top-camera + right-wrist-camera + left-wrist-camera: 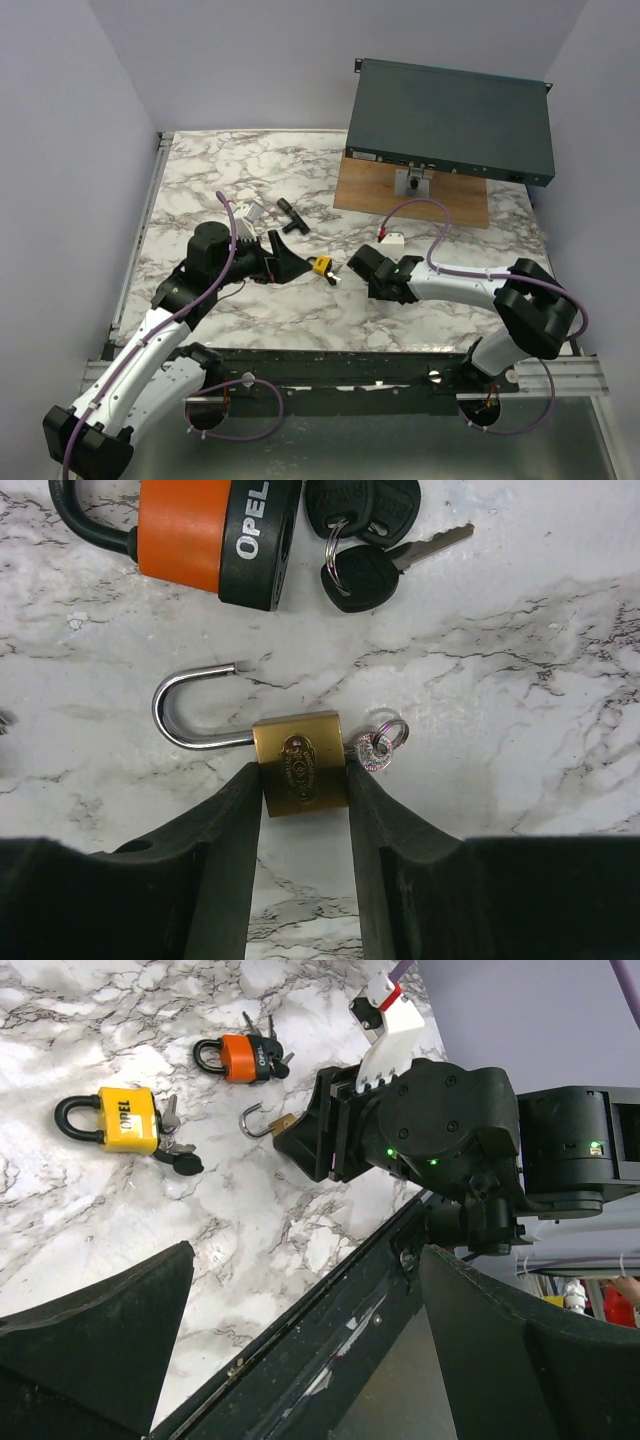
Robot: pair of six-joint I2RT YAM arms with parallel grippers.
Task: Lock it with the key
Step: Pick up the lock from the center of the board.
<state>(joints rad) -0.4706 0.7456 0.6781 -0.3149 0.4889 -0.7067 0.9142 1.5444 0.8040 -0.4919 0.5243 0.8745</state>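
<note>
Right wrist view: the brass padlock (300, 763) lies flat on the desk (200, 180), its shackle (190, 705) swung open with the free end out of the body.
Right end effector (303, 780): partly closed, one finger against each side of the brass body. It looks like a light pinch, not a lift.
Left end effector (300, 1360): jaws wide apart, holding nothing, raised well above the desk to the left of the brass lock.
Key: a small key ring (382, 742) sits at the keyway end of the body. The key blade is too small to make out.
Place: around the middle of the desk, nearer the near edge than the far one.
Step in hand: steadying the lock body, as I judge it.
Next move: the shackle's free end must swing back and be pushed into the body, then the key turned, probably by the free arm.
Nearby: the orange padlock (200, 530) and its keys (365, 540) lie just beyond the shackle. The yellow padlock (125, 1120) is near on the left.
In the way: nothing.
</note>
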